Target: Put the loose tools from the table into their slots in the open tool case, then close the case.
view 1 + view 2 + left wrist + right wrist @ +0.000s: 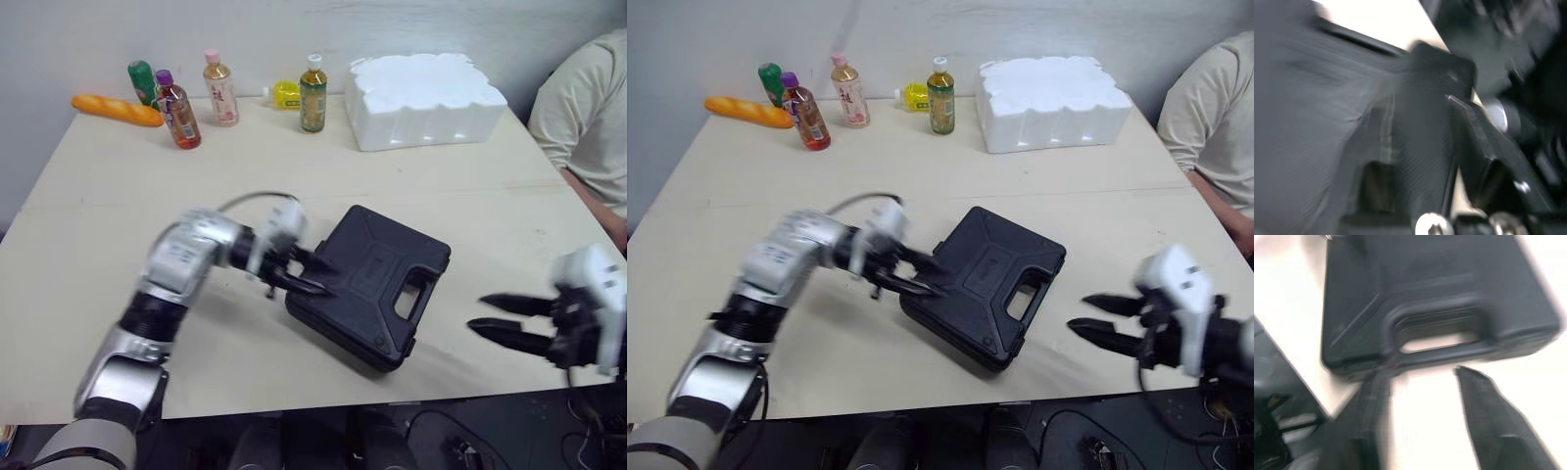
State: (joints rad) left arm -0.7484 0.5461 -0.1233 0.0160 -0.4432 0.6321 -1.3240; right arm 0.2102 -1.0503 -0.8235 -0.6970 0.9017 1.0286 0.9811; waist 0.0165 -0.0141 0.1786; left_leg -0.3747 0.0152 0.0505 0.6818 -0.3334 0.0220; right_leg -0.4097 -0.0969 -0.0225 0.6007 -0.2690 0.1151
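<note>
Lying shut near the front edge of the worktop (118, 225), the tool case (377, 269) has its lid down and its handle toward the right claw (477, 311), which hangs partly open near that side, holding nothing. The left claw (306, 274) meets the case's opposite edge; whether it grips I cannot tell. Probably only latching is left.

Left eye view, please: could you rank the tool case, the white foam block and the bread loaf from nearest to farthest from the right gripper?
From the right gripper, at the right front edge of the table:
1. Tool case, closed, just to its left.
2. White foam block, far right of the table.
3. Bread loaf, far left corner.
</note>
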